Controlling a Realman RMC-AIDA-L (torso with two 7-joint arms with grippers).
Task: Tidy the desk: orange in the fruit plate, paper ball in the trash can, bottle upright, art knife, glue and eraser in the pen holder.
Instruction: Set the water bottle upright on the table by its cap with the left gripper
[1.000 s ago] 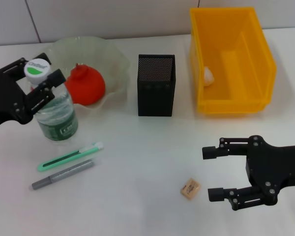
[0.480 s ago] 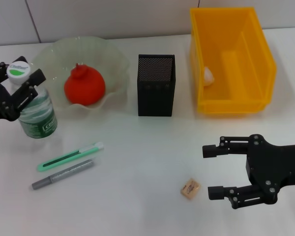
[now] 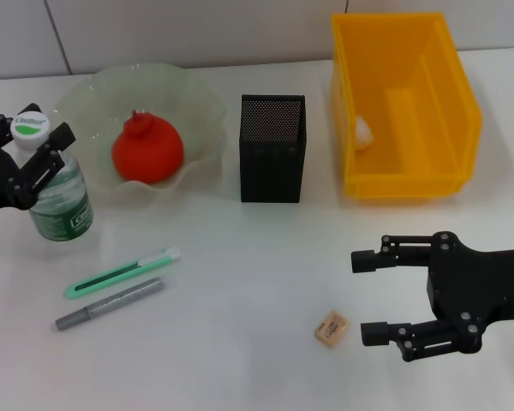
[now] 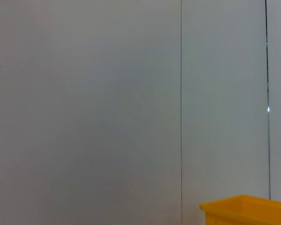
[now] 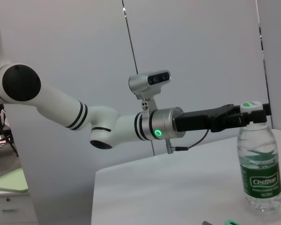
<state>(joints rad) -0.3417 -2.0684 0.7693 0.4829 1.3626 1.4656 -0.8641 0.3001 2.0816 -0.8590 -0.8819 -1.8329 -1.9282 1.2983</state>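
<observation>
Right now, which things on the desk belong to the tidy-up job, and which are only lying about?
Job: orange, plate, bottle in the left gripper jaws, pen holder, trash can, paper ball, eraser, green knife, grey bar; right gripper open beside eraser.
Lying about: nothing I can see.

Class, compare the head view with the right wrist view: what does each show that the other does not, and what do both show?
Only the head view shows the orange in the fruit plate, the pen holder, the trash can, the eraser and the right gripper, open. Only the right wrist view shows the left arm's elbow and wrist camera. Both show the upright bottle with the left gripper around its neck.
</observation>
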